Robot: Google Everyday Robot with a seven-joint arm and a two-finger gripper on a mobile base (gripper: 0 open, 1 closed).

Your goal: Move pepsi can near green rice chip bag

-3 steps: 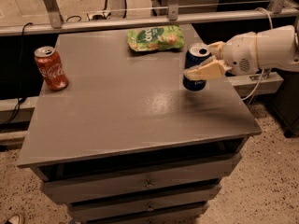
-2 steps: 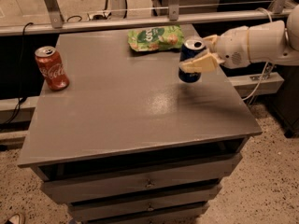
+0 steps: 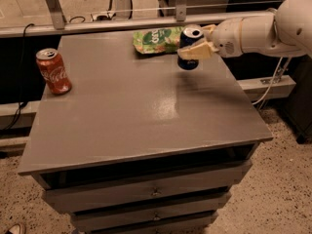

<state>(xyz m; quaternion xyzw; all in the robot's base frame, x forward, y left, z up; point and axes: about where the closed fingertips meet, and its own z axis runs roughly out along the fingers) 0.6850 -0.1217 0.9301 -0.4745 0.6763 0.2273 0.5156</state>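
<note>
grey tabletop (image 3: 146, 116) fills most of our view, with drawers (image 3: 156, 191) beneath it and speckled floor (image 3: 287, 179) around. from the right we see a white arm (image 3: 253, 33) reach over the far right corner. its gripper (image 3: 194, 47) is closed around the pepsi can (image 3: 186, 37), tan fingers (image 3: 197, 51) pressed to the can's side. the can stands upright in that grasp, just beside the right end of the green rice chip bag (image 3: 156, 39), which lies flat at the far edge. we find a red coca-cola can (image 3: 53, 71) upright near the left edge, well apart from both.
</note>
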